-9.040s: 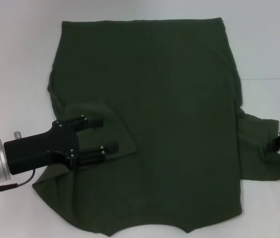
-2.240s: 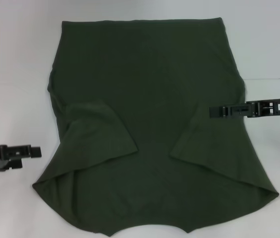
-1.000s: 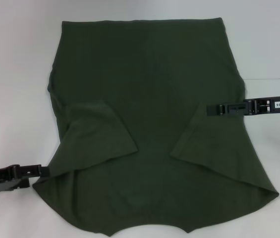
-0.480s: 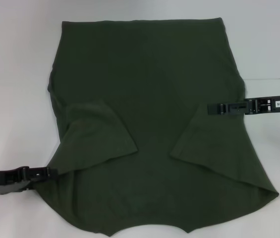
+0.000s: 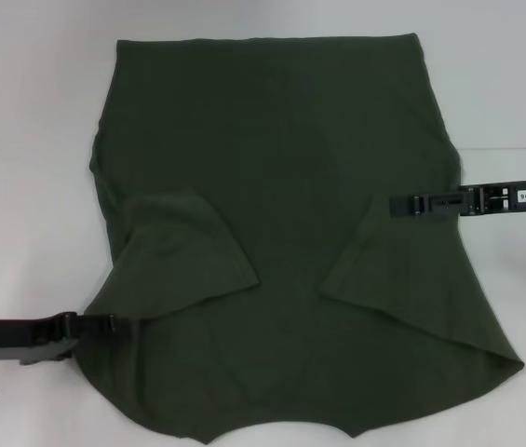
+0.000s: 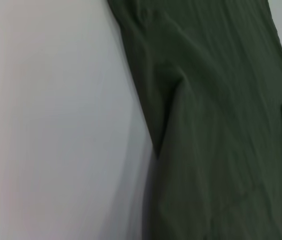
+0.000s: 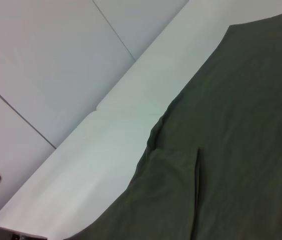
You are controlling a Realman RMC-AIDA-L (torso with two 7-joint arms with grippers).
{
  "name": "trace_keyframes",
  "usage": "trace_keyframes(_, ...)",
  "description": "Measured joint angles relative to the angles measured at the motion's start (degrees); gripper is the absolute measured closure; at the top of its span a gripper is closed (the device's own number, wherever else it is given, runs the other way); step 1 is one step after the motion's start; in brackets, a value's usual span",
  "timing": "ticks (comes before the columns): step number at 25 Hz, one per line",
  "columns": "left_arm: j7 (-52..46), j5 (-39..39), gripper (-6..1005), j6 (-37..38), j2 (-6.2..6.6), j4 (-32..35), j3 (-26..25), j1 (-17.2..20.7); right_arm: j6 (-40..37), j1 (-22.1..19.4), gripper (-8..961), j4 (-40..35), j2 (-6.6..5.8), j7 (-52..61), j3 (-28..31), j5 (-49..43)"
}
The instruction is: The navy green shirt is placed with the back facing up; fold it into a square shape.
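Both sleeves lie folded onto the shirt [image 5: 281, 186]; side and length folds remain. Our left gripper [image 5: 104, 323] and right gripper [image 5: 402, 205] touch its edges; we cannot tell their fingers' state.

The navy green shirt [image 5: 290, 233] lies spread flat on the table [image 5: 30, 140], filling the middle of the head view from twelve o'clock down to six. Its straight edge sits at twelve o'clock; the curved edge sits at six. Both sleeves lie folded inward on top of the body, one toward eight o'clock, the other toward four. The left gripper [image 5: 104, 324] reaches in from eight o'clock, its tip at the shirt's left edge, just below the folded left sleeve. The right gripper [image 5: 402, 205] reaches in from three o'clock, over the shirt's right side, above the folded right sleeve.
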Motion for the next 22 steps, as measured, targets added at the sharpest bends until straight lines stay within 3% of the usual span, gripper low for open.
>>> trace_keyframes(22,-1.7,-0.5,124,-4.0,-0.12,-0.8,-0.6,-1.0,0.3,0.0,21,-0.3,0.07,-0.1,0.3,0.1)
